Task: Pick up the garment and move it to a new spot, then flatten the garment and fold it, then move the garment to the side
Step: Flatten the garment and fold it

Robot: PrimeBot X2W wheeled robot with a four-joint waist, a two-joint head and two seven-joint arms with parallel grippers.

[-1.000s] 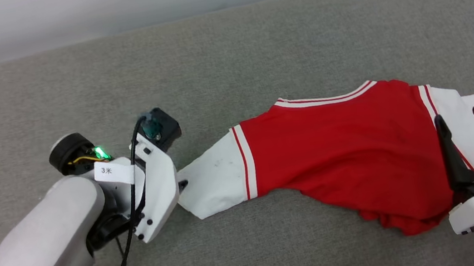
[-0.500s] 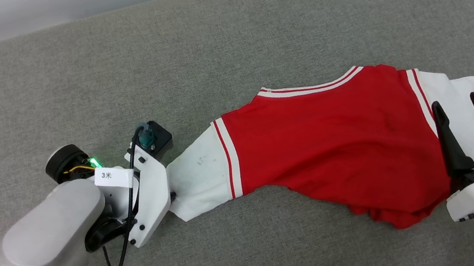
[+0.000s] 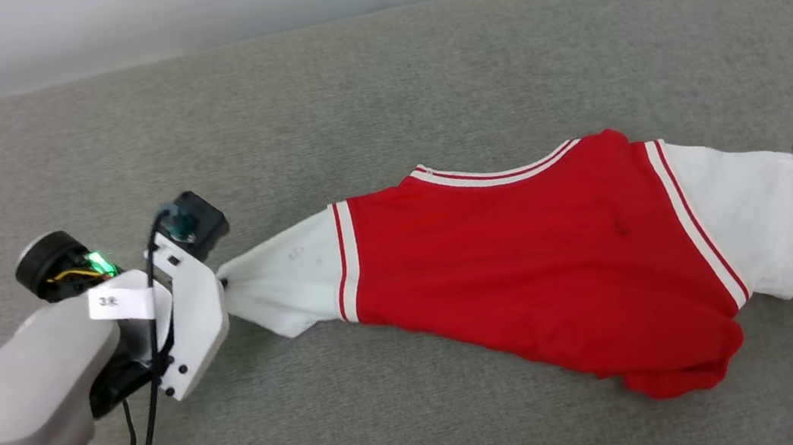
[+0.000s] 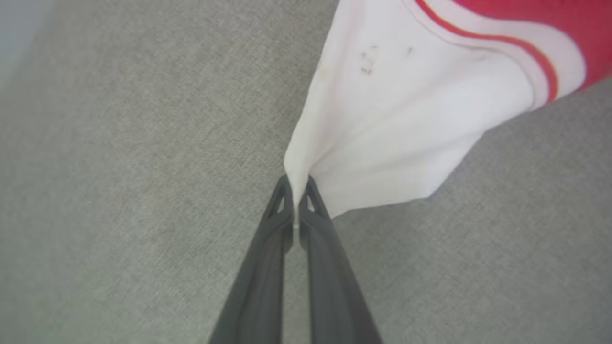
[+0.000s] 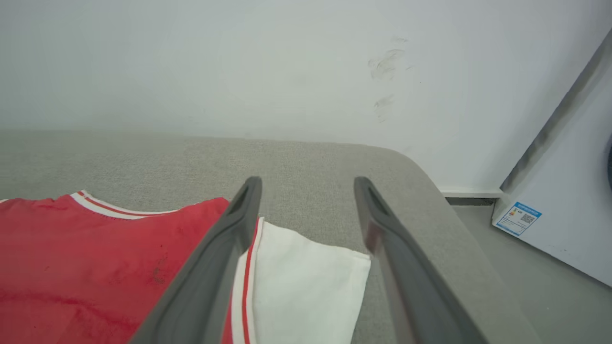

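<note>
Currently, my left tool (image 4: 297, 191) is clenched on the outer edge of one white sleeve (image 4: 382, 119) of the garment (image 3: 524, 259). The fabric is pinched between both dark fingers and gathers to a narrow point at the grip.

The garment lies stretched across the grey surface (image 3: 379, 87), on its right half. Its red body is in the middle and its striped collar trim faces the far edge. Small dark marks are visible on the gripped sleeve. The lower red hem is bunched at the near right.

My right tool (image 5: 308, 181) is released, with its fingers spread wide and nothing between them. It sits near the opposite white sleeve (image 5: 306, 286), which lies flat, and I see no contact. A pale wall (image 5: 191, 62) runs behind the surface.
</note>
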